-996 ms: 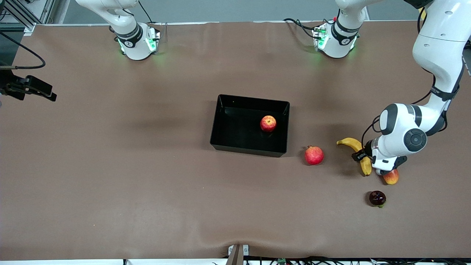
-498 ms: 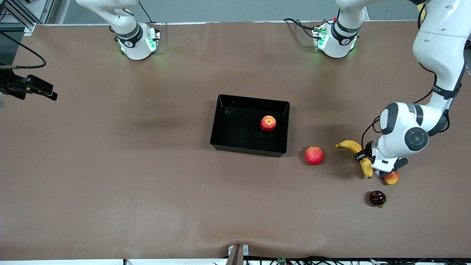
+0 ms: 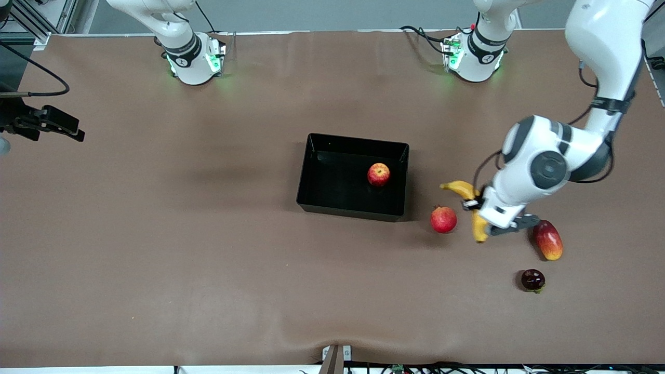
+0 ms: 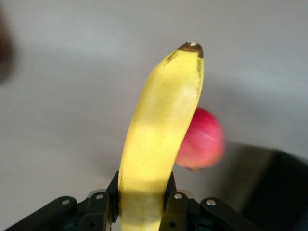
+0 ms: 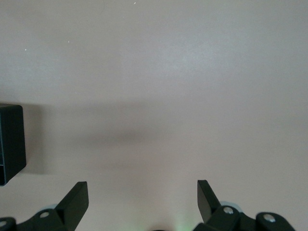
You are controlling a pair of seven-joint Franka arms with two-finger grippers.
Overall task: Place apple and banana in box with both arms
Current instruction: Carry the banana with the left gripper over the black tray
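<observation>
The apple (image 3: 378, 174) lies in the black box (image 3: 332, 179), near the wall toward the left arm's end. My left gripper (image 3: 475, 209) is shut on the yellow banana (image 3: 461, 188) and holds it in the air over the table beside the pomegranate. In the left wrist view the banana (image 4: 163, 120) rises from between the gripper's (image 4: 142, 195) black fingers, dark tip up. My right gripper (image 3: 70, 131) waits open and empty at the right arm's end of the table; in its wrist view the right gripper (image 5: 143, 192) hangs over bare table, with a corner of the box (image 5: 9, 144) at the edge.
A pinkish-red pomegranate (image 3: 443, 219) lies just off the box's corner nearest the camera; it also shows in the left wrist view (image 4: 204, 139). A red-yellow mango (image 3: 548, 240) and a dark purple fruit (image 3: 533, 279) lie toward the left arm's end.
My left gripper has lifted the banana off the table and carried it toward the box. The mango, half hidden under the gripper before, now shows whole. The right arm has barely moved.
</observation>
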